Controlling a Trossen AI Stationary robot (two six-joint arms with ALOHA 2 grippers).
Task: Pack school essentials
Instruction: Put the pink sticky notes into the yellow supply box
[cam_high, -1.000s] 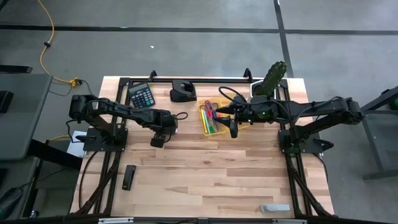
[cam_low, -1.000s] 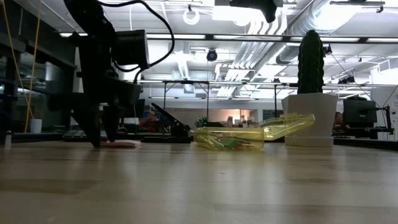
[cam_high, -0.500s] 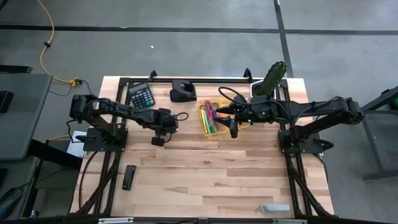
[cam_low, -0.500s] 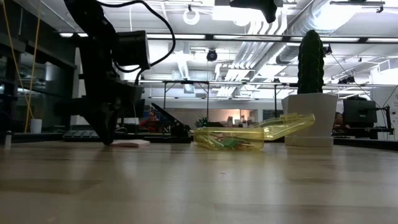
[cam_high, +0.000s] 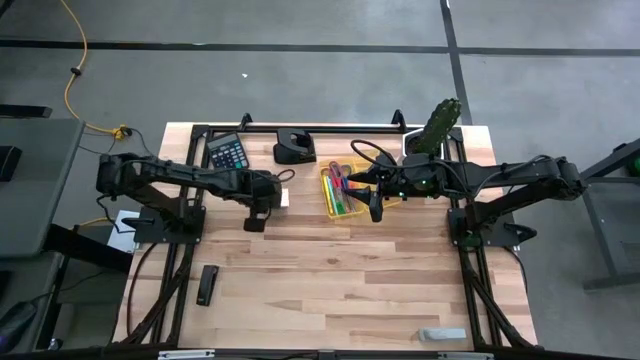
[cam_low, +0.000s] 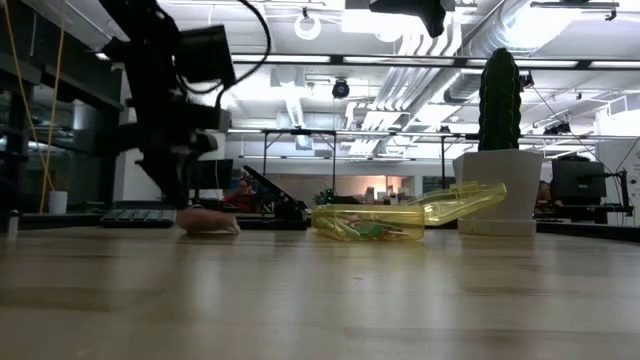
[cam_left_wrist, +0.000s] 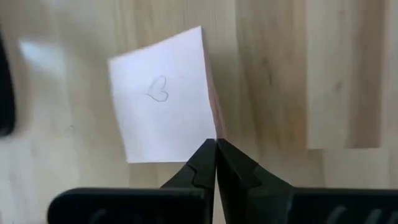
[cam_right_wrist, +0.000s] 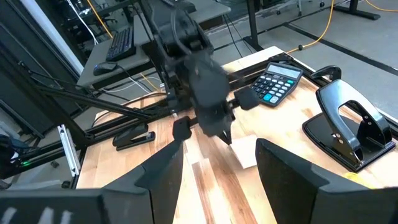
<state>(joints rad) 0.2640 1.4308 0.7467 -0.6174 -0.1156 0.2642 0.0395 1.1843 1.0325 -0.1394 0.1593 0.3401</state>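
The pale pink square pad (cam_left_wrist: 161, 93) lies on the wood left of the table's middle, also seen as the pad (cam_high: 284, 198) and the pad (cam_low: 212, 224). My left gripper (cam_left_wrist: 216, 146) is shut at one corner of it, seen from above as the left gripper (cam_high: 262, 205). A yellow see-through case (cam_high: 342, 192) holds pencils and scissors; in the low view one end of the case (cam_low: 400, 218) slants up. My right gripper (cam_right_wrist: 221, 180) hangs open above the case's right side, the right gripper (cam_high: 376, 205) touching nothing. My left gripper has the pad's corner (cam_left_wrist: 211, 134) between its two shut fingertips, coming from above and slanting down. How many sheets are in the pinch does not show. The held side (cam_low: 193, 215) looks raised a little, while the pad's other side rests on the table.
A black calculator (cam_high: 228, 153) and a black hole punch (cam_high: 294, 147) stand at the far edge. A cactus in a white pot (cam_high: 437, 128) is at the far right. A black bar (cam_high: 207, 284) lies near left, a small grey piece (cam_high: 442, 334) near right.
My left gripper has shut its fingers at the pad's corner and then risen a little. The pad's held side has come up off the wood; its other side stays down. My right gripper has kept still.
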